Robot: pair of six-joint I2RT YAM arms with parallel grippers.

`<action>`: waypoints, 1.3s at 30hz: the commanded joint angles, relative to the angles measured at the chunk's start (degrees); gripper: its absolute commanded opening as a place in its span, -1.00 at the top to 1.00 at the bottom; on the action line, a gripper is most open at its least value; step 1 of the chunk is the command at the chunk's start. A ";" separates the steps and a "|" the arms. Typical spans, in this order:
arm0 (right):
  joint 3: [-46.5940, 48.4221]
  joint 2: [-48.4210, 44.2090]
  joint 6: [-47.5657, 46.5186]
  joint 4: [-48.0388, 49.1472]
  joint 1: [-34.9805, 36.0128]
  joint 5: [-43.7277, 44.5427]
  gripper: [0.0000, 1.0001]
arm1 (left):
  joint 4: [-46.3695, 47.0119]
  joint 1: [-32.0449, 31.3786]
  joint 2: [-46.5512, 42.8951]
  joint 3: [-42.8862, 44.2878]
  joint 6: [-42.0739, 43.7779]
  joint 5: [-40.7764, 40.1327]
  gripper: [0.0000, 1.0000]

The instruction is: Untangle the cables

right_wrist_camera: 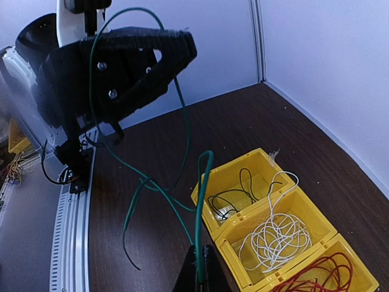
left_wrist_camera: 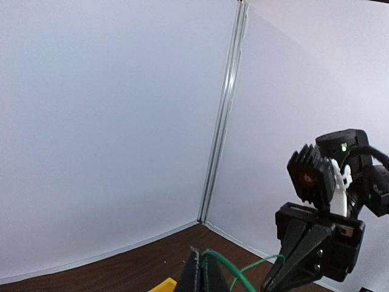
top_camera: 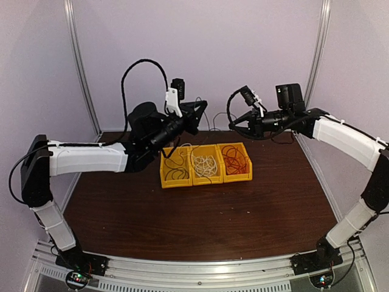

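Your left gripper (left_wrist_camera: 201,274) is pressed together on the green cable (right_wrist_camera: 202,188) — the strand leaves its tips toward 3 o'clock. Your right gripper (right_wrist_camera: 199,267) pinches the same cable, which hangs in loose loops between the two, both raised over the table (top_camera: 200,219). From above, three yellow bins (top_camera: 206,180) sit toward 12 o'clock — black cable (top_camera: 175,171) in the 9 o'clock bin, white cable (top_camera: 206,164) in the middle, red cable (top_camera: 236,159) at 3 o'clock.
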 commanded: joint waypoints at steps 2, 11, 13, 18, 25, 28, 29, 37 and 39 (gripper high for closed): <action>5.21 6.96 -0.51 3.44 4.70 5.03 1.00 | -0.77 5.90 -2.18 -5.02 1.12 -1.09 1.00; 19.45 25.98 2.75 4.53 9.56 7.50 1.00 | 2.54 11.77 2.46 -4.86 0.54 -0.22 1.00; 21.15 28.98 4.40 5.72 9.86 7.92 1.00 | 4.43 12.50 4.42 -5.47 -0.79 -0.48 1.00; 25.67 36.51 6.70 6.71 10.75 9.58 1.00 | 11.53 13.72 9.21 -8.27 -1.45 -2.36 1.00; 29.74 44.37 11.65 7.77 11.88 8.58 1.00 | 15.69 17.22 10.18 -10.57 -4.50 -1.61 1.00; 30.72 45.09 11.69 7.35 12.36 8.30 1.00 | 13.65 17.94 9.88 -7.50 -3.82 0.66 1.00; 30.90 44.92 11.81 7.58 12.46 8.23 1.00 | 12.41 17.95 9.97 -5.70 -3.50 1.24 1.00; 28.67 40.19 13.56 9.08 12.91 8.36 1.00 | 12.32 17.91 9.14 -2.14 -4.78 4.76 1.00; 28.01 39.33 13.54 9.51 13.14 8.73 1.00 | 12.55 17.92 8.92 -2.59 -4.95 4.72 1.00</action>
